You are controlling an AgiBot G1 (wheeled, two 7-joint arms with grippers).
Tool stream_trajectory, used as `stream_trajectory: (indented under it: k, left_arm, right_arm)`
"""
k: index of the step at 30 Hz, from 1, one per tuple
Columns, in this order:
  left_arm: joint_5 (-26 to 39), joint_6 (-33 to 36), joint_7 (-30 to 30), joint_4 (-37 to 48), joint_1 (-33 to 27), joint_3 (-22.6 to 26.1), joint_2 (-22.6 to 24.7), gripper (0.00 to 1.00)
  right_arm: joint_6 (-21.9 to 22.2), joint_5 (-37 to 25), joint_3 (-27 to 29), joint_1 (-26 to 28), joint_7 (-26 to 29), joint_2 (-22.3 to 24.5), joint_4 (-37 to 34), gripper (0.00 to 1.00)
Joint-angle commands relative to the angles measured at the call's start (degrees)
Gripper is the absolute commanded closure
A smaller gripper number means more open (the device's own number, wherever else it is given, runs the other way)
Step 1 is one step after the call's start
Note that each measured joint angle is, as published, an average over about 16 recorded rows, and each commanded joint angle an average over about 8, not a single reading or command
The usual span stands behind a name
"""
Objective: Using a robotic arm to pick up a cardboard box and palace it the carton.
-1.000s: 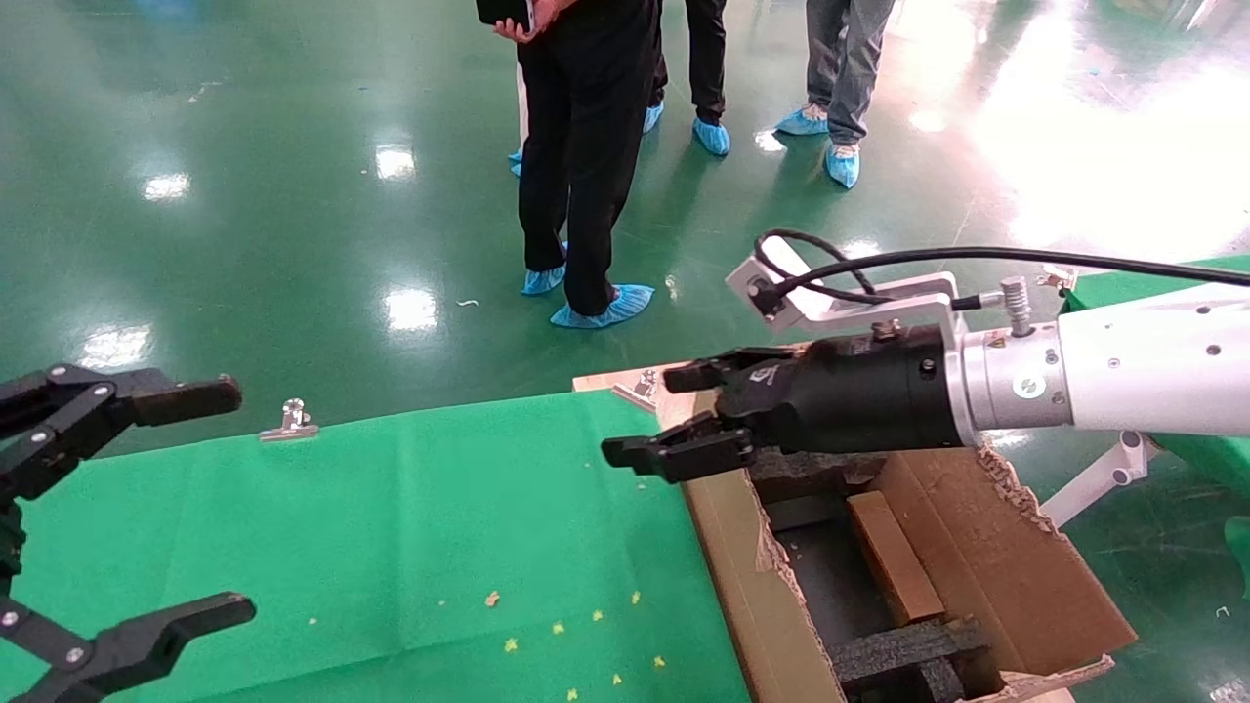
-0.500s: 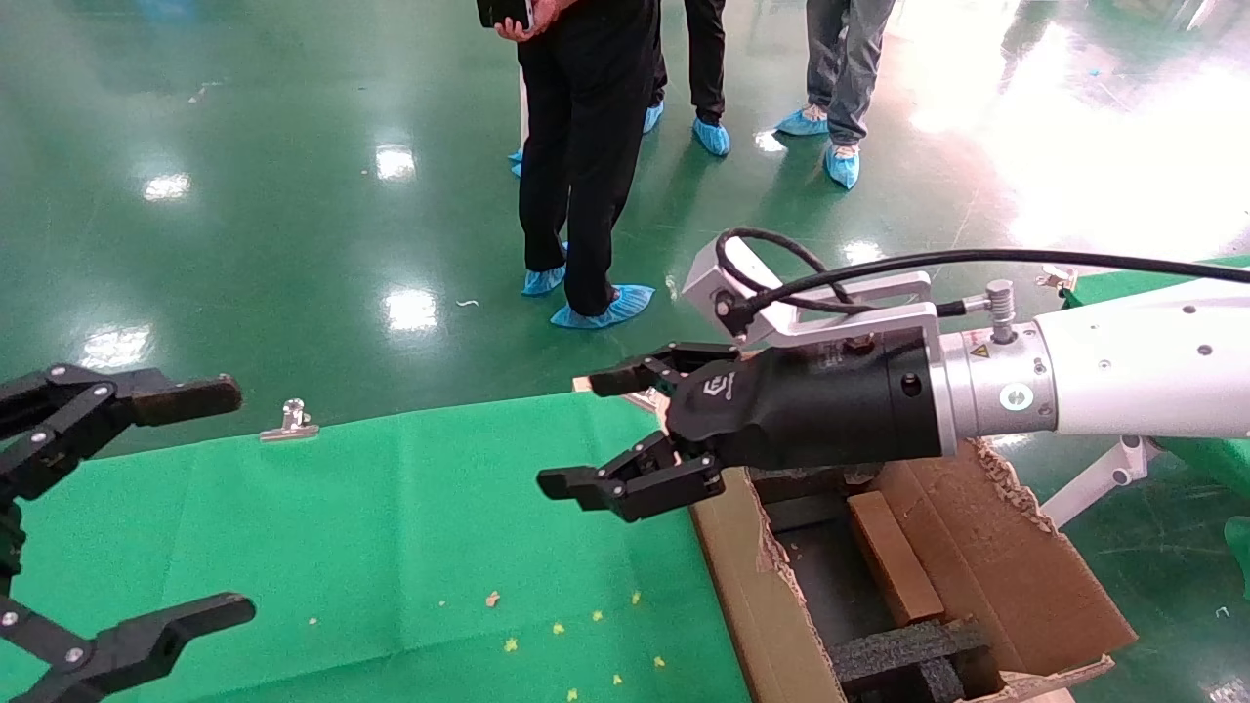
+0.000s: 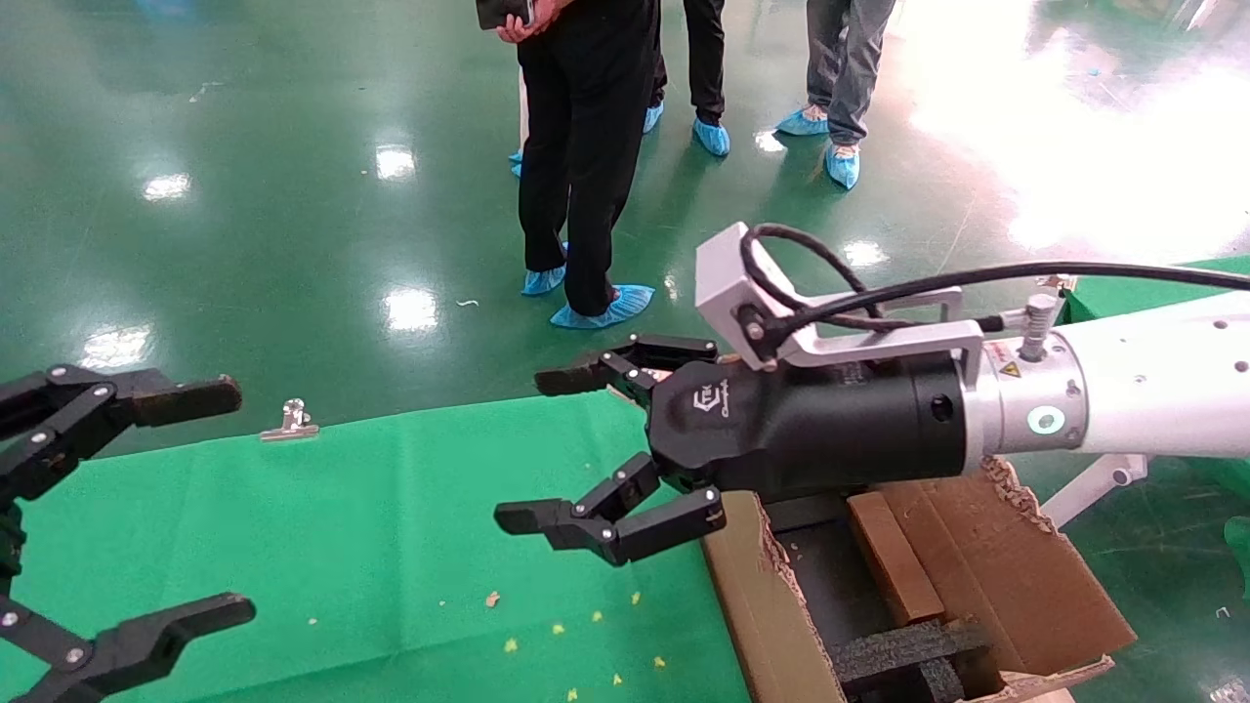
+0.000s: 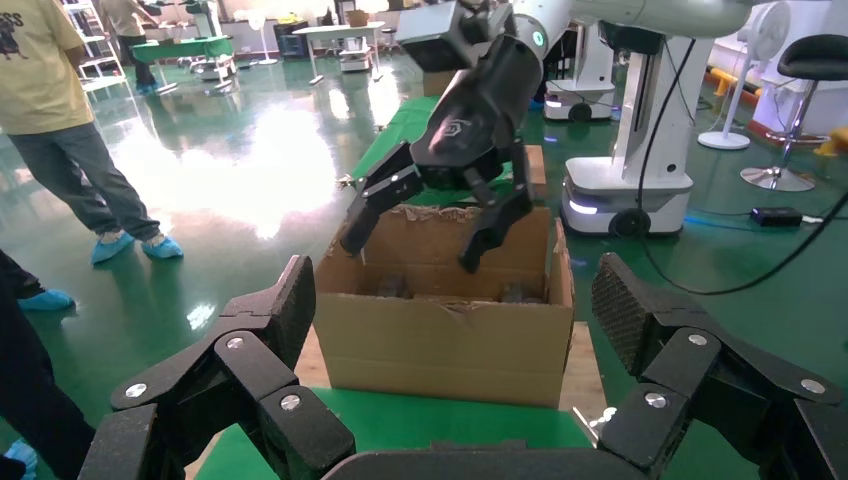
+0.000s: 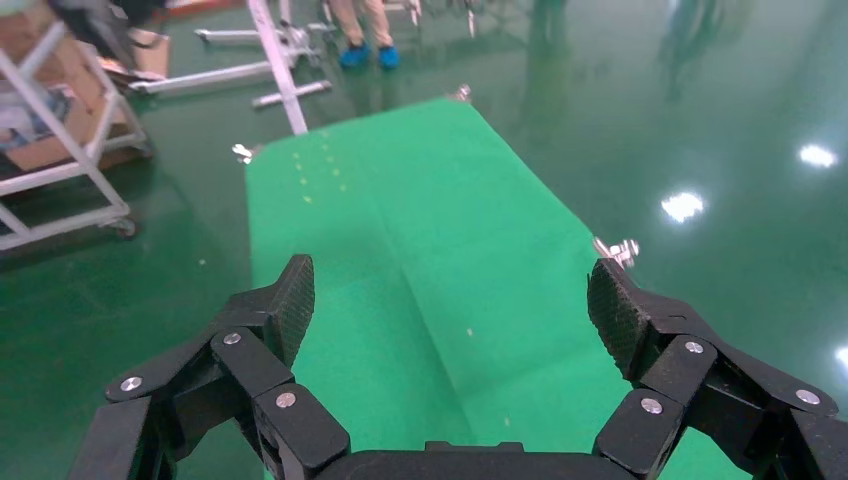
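Note:
The small brown cardboard box [image 3: 889, 557] lies flat inside the carton [image 3: 752, 605], between black foam blocks [image 3: 908, 649]. The right arm's white joint with its green light [image 3: 1045, 420] reaches in from the right. My right gripper [image 3: 537, 447] is open and empty, above the green cloth just left of the carton's rim. It also shows in the left wrist view [image 4: 410, 250], above the carton [image 4: 440, 340]. In its own view the right gripper [image 5: 450, 300] looks down on bare green cloth. My left gripper [image 3: 227, 503] is parked open and empty at the left edge.
The green cloth table [image 3: 391, 527] has a metal clip [image 3: 291, 420] on its far edge and small crumbs near the front. Several people in blue shoe covers [image 3: 601, 308] stand behind the table. A white robot base [image 4: 620, 190] stands beyond the carton.
My right gripper has moved left, from over the carton out over the green cloth, and its jaws have stayed open. The left gripper has not moved.

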Motion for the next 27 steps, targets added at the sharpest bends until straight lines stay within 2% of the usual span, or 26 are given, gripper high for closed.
stream_trajectory:
  k: [1, 17, 22, 27]
  left_arm:
    - [0.0, 0.0, 0.0, 0.0, 0.0, 0.0, 0.0, 0.00]
    - [0.0, 0.0, 0.0, 0.0, 0.0, 0.0, 0.0, 0.00]
    - [0.0, 0.0, 0.0, 0.0, 0.0, 0.0, 0.0, 0.00]
    - [0.0, 0.0, 0.0, 0.0, 0.0, 0.0, 0.0, 0.00]
  right_arm:
    - [-1.5, 0.2, 3.0, -1.9, -1.2, -0.4, -0.2, 0.00]
    - [-13.5, 2.2, 27.0, -16.7, -10.8, -3.7, -1.4, 0.00]
    - [-16.1, 2.6, 32.2, -19.9, -12.7, -4.4, -1.6, 0.00]
    - [-17.0, 2.8, 34.2, -21.1, -13.2, -4.6, -1.7, 0.00]
